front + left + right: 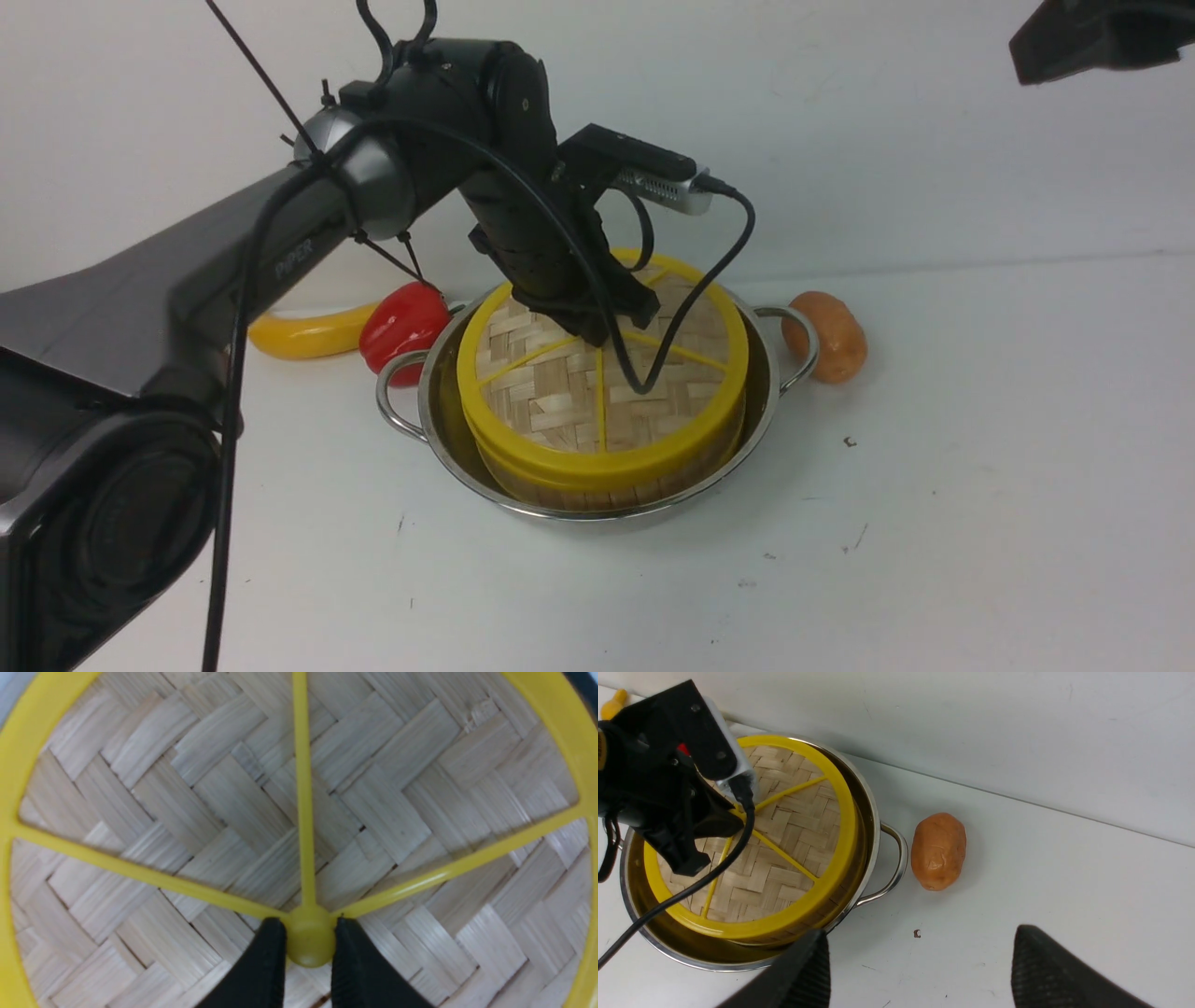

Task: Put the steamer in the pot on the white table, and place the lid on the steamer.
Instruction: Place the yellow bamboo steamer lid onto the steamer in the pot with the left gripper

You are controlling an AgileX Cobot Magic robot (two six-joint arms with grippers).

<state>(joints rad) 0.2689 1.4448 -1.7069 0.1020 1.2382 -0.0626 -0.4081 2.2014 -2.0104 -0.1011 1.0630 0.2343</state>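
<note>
The lid lies on top of the steamer, of which only a strip of bamboo wall shows under the lid's yellow rim. The steamer stands inside the pot on the white table. My left gripper is down at the lid's centre, and in the left wrist view it is shut on the lid's yellow centre knob. My right gripper is open and empty, held above the table beside the pot. The steamer's inside is hidden.
A brown potato lies just right of the pot's right handle and also shows in the right wrist view. A red pepper and a yellow banana-like fruit lie behind the pot's left handle. A wall runs close behind.
</note>
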